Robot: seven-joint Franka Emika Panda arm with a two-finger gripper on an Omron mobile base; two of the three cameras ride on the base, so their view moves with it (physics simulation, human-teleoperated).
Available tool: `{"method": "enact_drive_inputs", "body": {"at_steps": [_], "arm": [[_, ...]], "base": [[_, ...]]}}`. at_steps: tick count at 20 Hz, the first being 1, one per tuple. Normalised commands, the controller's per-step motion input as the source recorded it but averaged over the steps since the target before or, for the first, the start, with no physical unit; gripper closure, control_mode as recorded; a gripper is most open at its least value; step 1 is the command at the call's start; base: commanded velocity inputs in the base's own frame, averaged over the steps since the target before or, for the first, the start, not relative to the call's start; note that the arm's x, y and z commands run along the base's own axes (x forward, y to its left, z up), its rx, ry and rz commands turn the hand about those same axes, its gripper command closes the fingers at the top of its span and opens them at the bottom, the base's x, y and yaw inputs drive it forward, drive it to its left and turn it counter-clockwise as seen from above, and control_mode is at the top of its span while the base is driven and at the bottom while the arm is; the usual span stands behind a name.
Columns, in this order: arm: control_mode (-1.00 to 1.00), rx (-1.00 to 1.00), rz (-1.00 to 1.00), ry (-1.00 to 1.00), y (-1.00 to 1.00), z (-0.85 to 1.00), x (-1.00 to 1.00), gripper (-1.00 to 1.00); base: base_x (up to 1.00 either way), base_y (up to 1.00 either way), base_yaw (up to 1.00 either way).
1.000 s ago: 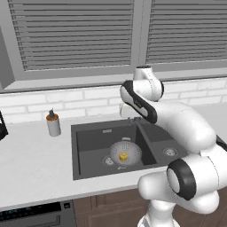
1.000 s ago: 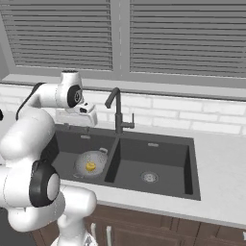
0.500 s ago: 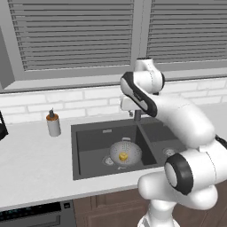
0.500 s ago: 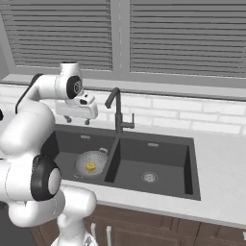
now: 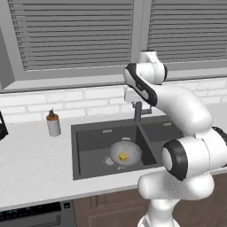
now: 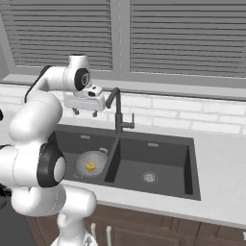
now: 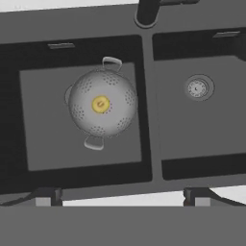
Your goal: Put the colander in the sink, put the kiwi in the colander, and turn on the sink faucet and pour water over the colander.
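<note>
A simulated kitchen counter with a dark grey double-basin sink point(image 6: 192, 166) set into it, which serves here as the landmark. Nearest, in the sink's larger left basin, sits the colander point(image 7: 102, 103), a round grey pierced metal bowl with two small loop handles, upright on the basin floor and apart from the walls. The kiwi point(image 7: 100, 104), a tiny yellow-golden lump, rests in the centre of the colander bowl, so the first two parts of the task look done. The right basin holds nothing but its round silver drain point(image 7: 197, 88). Above the sink, over the front of the left basin, the robot's gripper point(image 6: 84, 112) hangs with its jaws spread wide and nothing between them, pointing down so the hand camera looks straight into both basins. It sits in front and to the left of the sink faucet point(image 6: 116, 111), a tall slim dark gooseneck tap rising from the sink's back rim at the divider, with a small side lever. No water stream runs from the spout, so the tap appears to be off; the open, raised gripper near it suggests the arm is positioned to reach that lever next. Farther left of the sink, on the counter, stands a small dark-capped soap bottle point(image 5: 53, 123). Behind the sink run a white brick backsplash point(image 6: 202, 115) and shuttered window blinds point(image 6: 182, 36).
</note>
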Motion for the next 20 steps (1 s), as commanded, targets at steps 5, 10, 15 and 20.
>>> {"method": "enact_drive_inputs", "body": {"at_steps": [5, 10, 15, 20], "arm": [[-1.0, 0.01, 0.02, -0.08, -0.27, 0.29, 0.28, -1.0], [-1.0, 0.03, 0.06, -0.01, -0.34, 0.11, 0.45, -1.0], [-1.0, 0.05, 0.06, 0.0, -0.39, -0.01, 0.7, -1.0], [-1.0, 0.03, 0.05, 0.01, -0.28, 0.01, 0.42, -1.0]], "base": [[0.0, 0.0, 0.0], [0.0, 0.0, 0.0], [0.0, 0.0, 0.0], [0.0, 0.0, 0.0]]}}
